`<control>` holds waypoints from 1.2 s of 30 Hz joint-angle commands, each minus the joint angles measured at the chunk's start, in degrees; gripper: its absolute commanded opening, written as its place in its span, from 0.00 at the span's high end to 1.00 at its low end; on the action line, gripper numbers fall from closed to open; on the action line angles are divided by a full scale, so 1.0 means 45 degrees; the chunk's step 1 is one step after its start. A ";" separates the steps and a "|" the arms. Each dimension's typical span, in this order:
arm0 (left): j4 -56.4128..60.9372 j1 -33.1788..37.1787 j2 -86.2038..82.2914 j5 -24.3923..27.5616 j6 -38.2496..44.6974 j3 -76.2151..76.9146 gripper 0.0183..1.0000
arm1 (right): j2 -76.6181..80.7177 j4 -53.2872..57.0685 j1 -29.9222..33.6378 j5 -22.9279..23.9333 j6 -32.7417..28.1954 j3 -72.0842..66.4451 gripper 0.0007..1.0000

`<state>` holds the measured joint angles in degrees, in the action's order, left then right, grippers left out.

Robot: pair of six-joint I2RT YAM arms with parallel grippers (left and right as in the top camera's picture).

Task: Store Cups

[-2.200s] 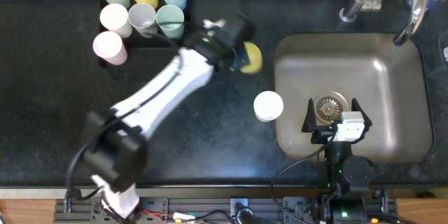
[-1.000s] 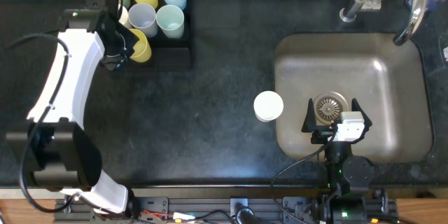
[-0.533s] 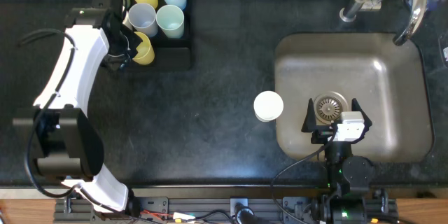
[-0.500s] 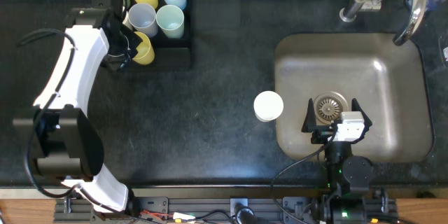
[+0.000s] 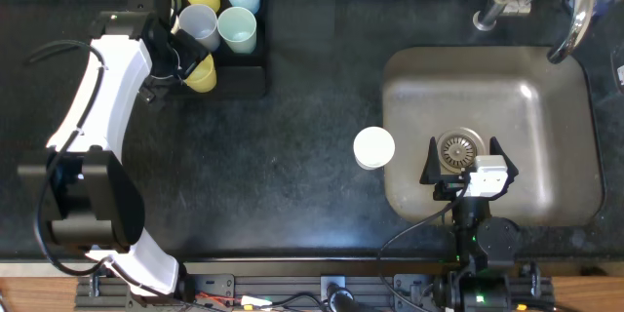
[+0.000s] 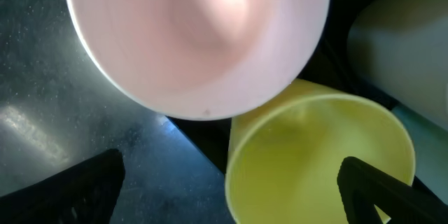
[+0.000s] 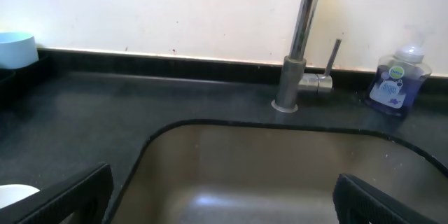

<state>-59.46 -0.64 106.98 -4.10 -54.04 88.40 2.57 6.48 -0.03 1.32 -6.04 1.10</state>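
With the left gripper spread wide around the yellow cup in the black tray just beside the pink cup, the right gripper wide above the sink, the white cup on the counter near the sink edge

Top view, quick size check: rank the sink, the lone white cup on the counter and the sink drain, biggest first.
1. Sink: by far the largest.
2. White cup and drain: they look about the same size, so I won't rank one above the other.
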 commanded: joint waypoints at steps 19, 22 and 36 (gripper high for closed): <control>-0.1851 -0.0155 -1.5985 -0.0743 0.5061 -0.8971 0.00 | -0.0073 -0.0087 -0.0010 -0.0058 0.0010 -0.0010 0.00; 0.1049 -0.0155 -1.9258 -0.0505 0.5969 -1.2235 0.00 | -0.0073 -0.0083 -0.0010 -0.0058 0.0010 -0.0010 0.00; 1.4620 -0.0092 -2.3503 0.2710 1.3770 -1.9545 0.00 | -0.0073 -0.0087 -0.0010 -0.0058 0.0010 -0.0010 0.00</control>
<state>8.67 -1.13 1.91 7.97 1.89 1.74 2.57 6.46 -0.03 1.30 -6.02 1.10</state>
